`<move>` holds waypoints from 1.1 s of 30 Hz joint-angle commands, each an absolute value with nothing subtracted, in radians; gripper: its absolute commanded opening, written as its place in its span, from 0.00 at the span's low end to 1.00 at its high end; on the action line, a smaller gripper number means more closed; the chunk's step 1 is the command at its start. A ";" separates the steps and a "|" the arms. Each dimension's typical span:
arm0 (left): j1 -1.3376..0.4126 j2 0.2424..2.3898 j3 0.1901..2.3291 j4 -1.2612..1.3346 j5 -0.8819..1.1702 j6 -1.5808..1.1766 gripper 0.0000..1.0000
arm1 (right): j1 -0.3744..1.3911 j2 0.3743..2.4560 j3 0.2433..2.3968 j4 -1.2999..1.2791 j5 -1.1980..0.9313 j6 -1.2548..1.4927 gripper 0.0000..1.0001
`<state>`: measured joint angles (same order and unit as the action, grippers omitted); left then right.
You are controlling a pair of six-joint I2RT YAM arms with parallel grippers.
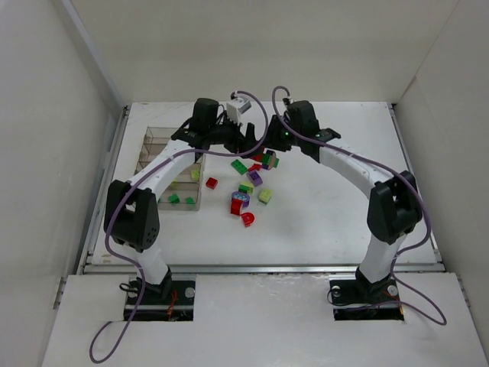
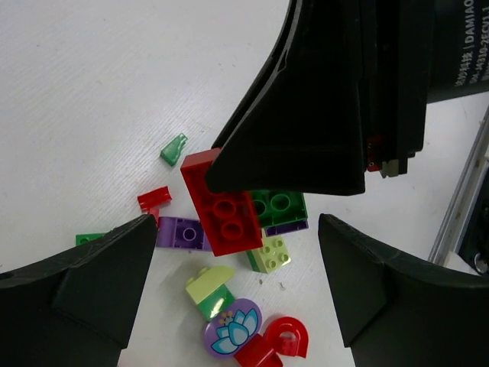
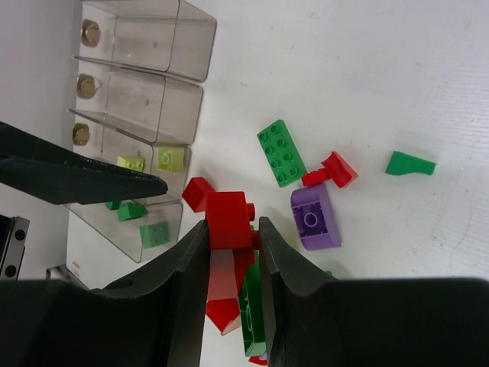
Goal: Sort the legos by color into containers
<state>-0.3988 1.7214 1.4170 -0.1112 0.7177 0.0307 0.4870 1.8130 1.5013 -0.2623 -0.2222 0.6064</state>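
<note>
Two tools meet above the pile in the top view. The left tool (image 1: 237, 142) and right tool (image 1: 265, 154) hang nose to nose at 12 o'clock of the loose legos (image 1: 246, 187). The box (image 1: 153, 136) sits at 9 o'clock of them on the table (image 1: 344, 199).

From the left wrist, the left tool is released, fingers wide apart and holding nothing. A red brick (image 2: 221, 206) hangs at 12 o'clock of its gap, hollow underside to the camera.

From the right wrist, the right tool is clenched on that brick's end. The box lies at 10 o'clock; one row holds yellow-green pieces, the next green, and two look bare.

This looks like a handover. The left tool should straddle the brick's free end squarely and clamp it fully before the right lets go. The brick then belongs in a bare row.
</note>
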 commanded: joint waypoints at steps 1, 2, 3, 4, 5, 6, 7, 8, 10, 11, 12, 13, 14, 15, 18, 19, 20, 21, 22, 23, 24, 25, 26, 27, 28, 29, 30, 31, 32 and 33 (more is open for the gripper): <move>-0.417 1.720 1.466 -0.091 0.620 -0.029 0.84 | 0.488 1.749 1.503 -0.219 -0.178 0.626 0.00; -0.426 1.720 1.466 -0.106 0.620 -0.029 0.84 | 0.488 1.749 1.503 -0.219 -0.169 0.626 0.00; -0.426 1.729 1.466 -0.121 0.620 -0.019 0.83 | 0.488 1.738 1.503 -0.219 -0.169 0.635 0.00; -0.426 1.729 1.466 -0.121 0.620 -0.018 0.83 | 0.488 1.738 1.503 -0.219 -0.157 0.646 0.00; -0.437 1.729 1.466 -0.135 0.620 -0.018 0.82 | 0.488 1.729 1.494 -0.219 -0.156 0.646 0.00; -0.437 1.738 1.466 -0.144 0.620 -0.018 0.82 | 0.488 1.729 1.494 -0.219 -0.146 0.658 0.00; -0.446 1.738 1.466 -0.144 0.620 -0.008 0.80 | 0.488 1.729 1.494 -0.219 -0.146 0.658 0.00; -0.446 1.738 1.466 -0.144 0.608 -0.008 0.78 | 0.488 1.729 1.494 -0.219 -0.146 0.669 0.00; -0.457 1.759 1.466 -0.144 0.591 -0.008 0.76 | 0.488 1.729 1.494 -0.219 -0.146 0.669 0.00; -0.457 1.759 1.466 -0.144 0.591 -0.008 0.76 | 0.488 1.720 1.494 -0.219 -0.146 0.679 0.00; -0.457 1.773 1.479 -0.144 0.581 -0.008 0.73 | 0.488 1.720 1.494 -0.219 -0.159 0.680 0.00; -0.457 1.785 1.479 -0.144 0.581 -0.008 0.73 | 0.488 1.720 1.494 -0.219 -0.170 0.680 0.00; -0.457 1.786 1.488 -0.144 0.581 -0.008 0.71 | 0.497 1.720 1.485 -0.219 -0.170 0.680 0.00; -0.457 1.786 1.488 -0.144 0.581 -0.008 0.68 | 0.497 1.720 1.485 -0.219 -0.170 0.680 0.00; -0.457 1.795 1.500 -0.144 0.581 -0.008 0.52 | 0.497 1.700 1.467 -0.230 -0.170 0.690 0.00; -0.457 1.795 1.500 -0.144 0.590 -0.008 0.47 | 0.497 1.700 1.466 -0.230 -0.170 0.690 0.00; -0.457 1.795 1.500 -0.135 0.591 -0.008 0.37 | 0.497 1.700 1.466 -0.230 -0.170 0.690 0.00; -0.457 1.795 1.500 -0.135 0.601 -0.008 0.30 | 0.497 1.700 1.457 -0.219 -0.179 0.690 0.00; -0.457 1.795 1.500 -0.135 0.613 -0.017 0.19 | 0.497 1.700 1.457 -0.219 -0.189 0.690 0.00; -0.457 1.795 1.500 -0.135 0.614 -0.017 0.19 | 0.497 1.700 1.457 -0.210 -0.189 0.690 0.00; -0.457 1.795 1.500 -0.135 0.629 -0.017 0.09 | 0.497 1.700 1.457 -0.210 -0.198 0.690 0.00; -0.457 1.795 1.500 -0.135 0.638 -0.017 0.04 | 0.497 1.709 1.457 -0.210 -0.198 0.690 0.00; -0.457 1.795 1.500 -0.144 0.647 -0.017 0.00 | 0.497 1.709 1.457 -0.210 -0.212 0.690 0.00; -0.457 1.795 1.500 -0.144 0.647 -0.017 0.00 | 0.497 1.719 1.457 -0.210 -0.224 0.690 0.00; -0.457 1.795 1.500 -0.144 0.647 -0.028 0.00 | 0.497 1.720 1.457 -0.210 -0.224 0.681 0.00; -0.457 1.795 1.500 -0.144 0.647 -0.028 0.00 | 0.497 1.733 1.466 -0.210 -0.242 0.681 0.02; -0.457 1.795 1.500 -0.144 0.647 -0.028 0.00 | 0.497 1.733 1.466 -0.210 -0.276 0.672 0.15; -0.457 1.795 1.500 -0.153 0.647 -0.028 0.00 | 0.483 1.749 1.477 -0.210 -0.290 0.672 0.60; -0.457 1.795 1.500 -0.153 0.647 -0.028 0.00 | 0.474 1.762 1.494 -0.248 -0.299 0.672 0.76; -0.457 1.795 1.500 -0.153 0.647 -0.028 0.00 | 0.465 1.763 1.494 -0.273 -0.299 0.672 0.89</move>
<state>-0.4629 1.8091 1.4555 -0.1745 0.6277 -0.0128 0.4778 1.7569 1.4582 -0.2577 -0.2142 0.6773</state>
